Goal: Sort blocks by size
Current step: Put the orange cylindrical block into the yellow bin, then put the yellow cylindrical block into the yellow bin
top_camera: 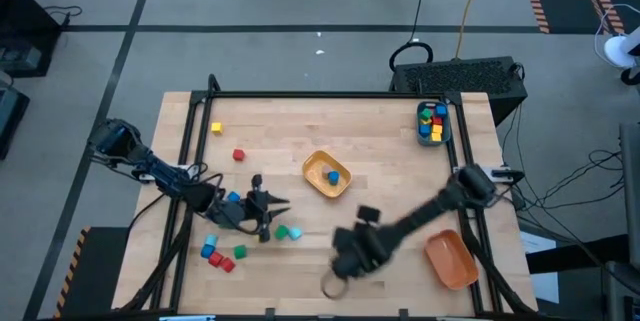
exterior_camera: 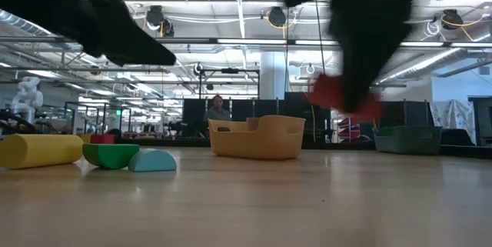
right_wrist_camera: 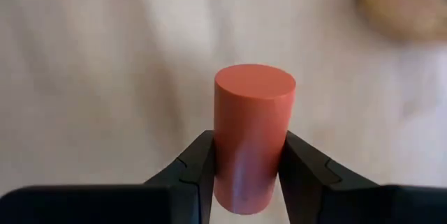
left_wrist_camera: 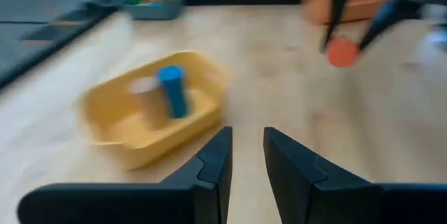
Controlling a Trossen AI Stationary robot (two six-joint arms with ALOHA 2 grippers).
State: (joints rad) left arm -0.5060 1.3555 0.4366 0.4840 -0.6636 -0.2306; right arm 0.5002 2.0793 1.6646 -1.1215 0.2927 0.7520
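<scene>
High view: left gripper (top_camera: 272,211) well above the table (top_camera: 380,131) near its front left, over scattered blocks: cyan (top_camera: 295,232), green (top_camera: 282,231), a red and blue cluster (top_camera: 215,256), one red block (top_camera: 238,155) and one yellow block (top_camera: 216,128) farther back. Right gripper (top_camera: 345,261) near front centre. Yellow bin (top_camera: 327,174) at mid-table holds a blue block (top_camera: 332,176); teal bin (top_camera: 432,123) at back right holds several blocks; orange bin (top_camera: 451,258) at front right. Low view: yellow cylinder (exterior_camera: 40,150), green piece (exterior_camera: 111,155) and cyan piece (exterior_camera: 152,161) lie on the table at left; a red block (exterior_camera: 338,97) hangs above the surface under a dark arm. Left wrist view: fingers (left_wrist_camera: 209,165) stand slightly apart, nothing between them. Right wrist view: fingers (right_wrist_camera: 192,165) clamp a red cylinder (right_wrist_camera: 250,137) upright by its sides.
</scene>
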